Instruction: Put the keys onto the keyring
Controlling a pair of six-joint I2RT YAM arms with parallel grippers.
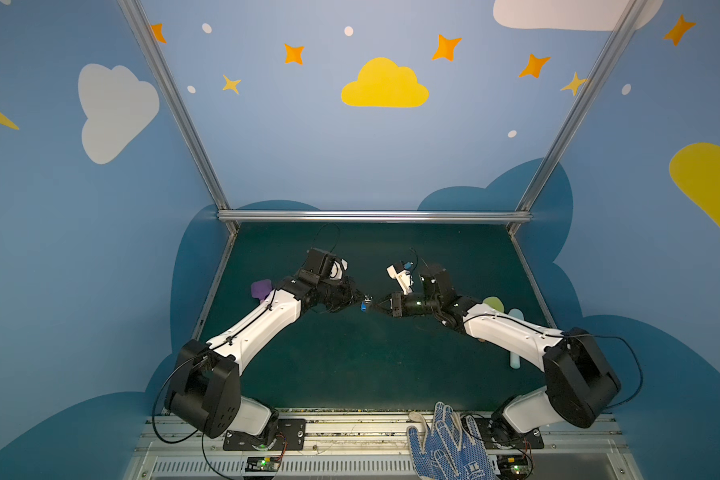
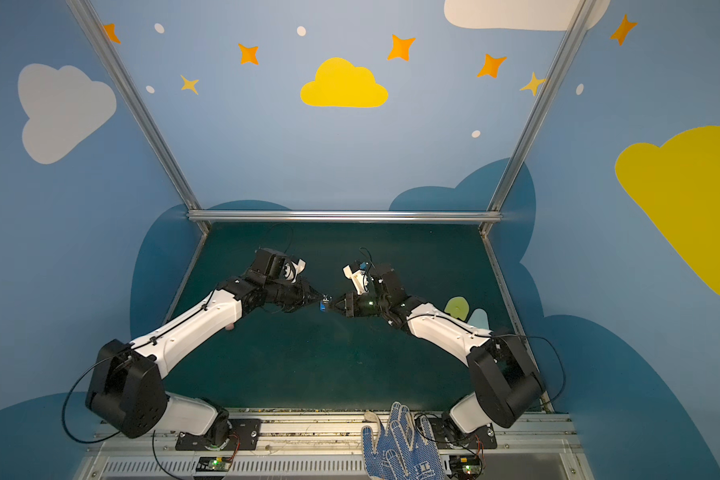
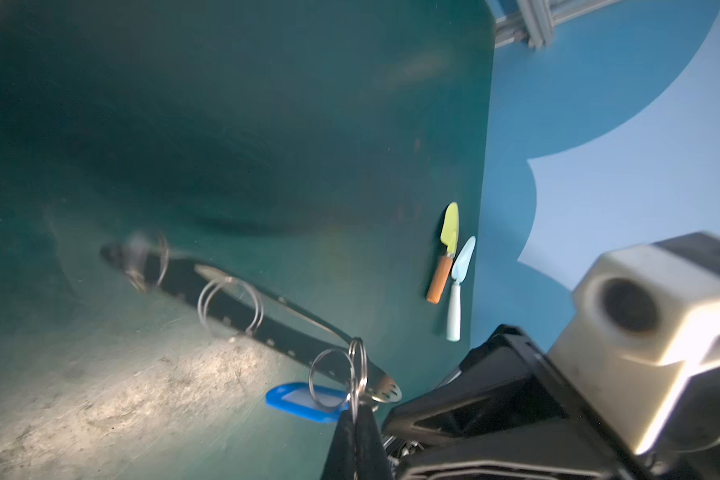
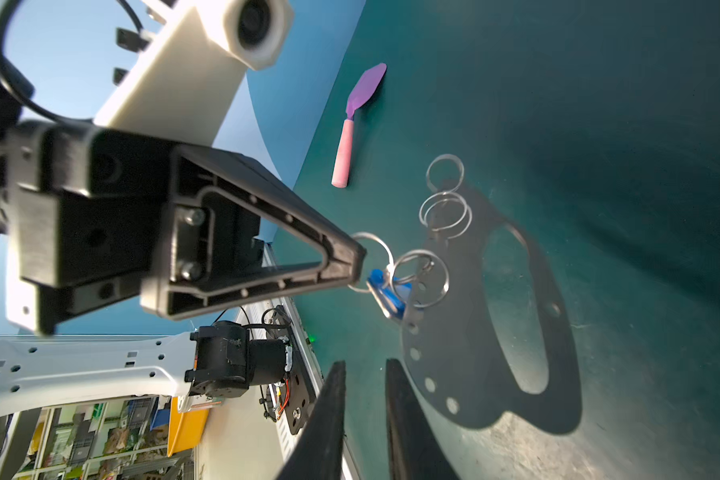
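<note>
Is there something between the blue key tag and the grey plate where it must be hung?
Nothing visible stands between them. The blue key tag sits right at the edge of the grey plate, beside a split ring that the shut left gripper pinches.

the dark green table [image 1: 350,365] carries a purple spatula [image 4: 364,91] near its left edge, and a yellow spatula [image 3: 449,226] just beside a pale blue spatula [image 3: 463,257] near its right edge.

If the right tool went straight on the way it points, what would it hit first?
Most likely the blue key tag, just ahead of the right tool; the left tool, pinching a split ring, sits behind it. Depth is unclear.
</note>
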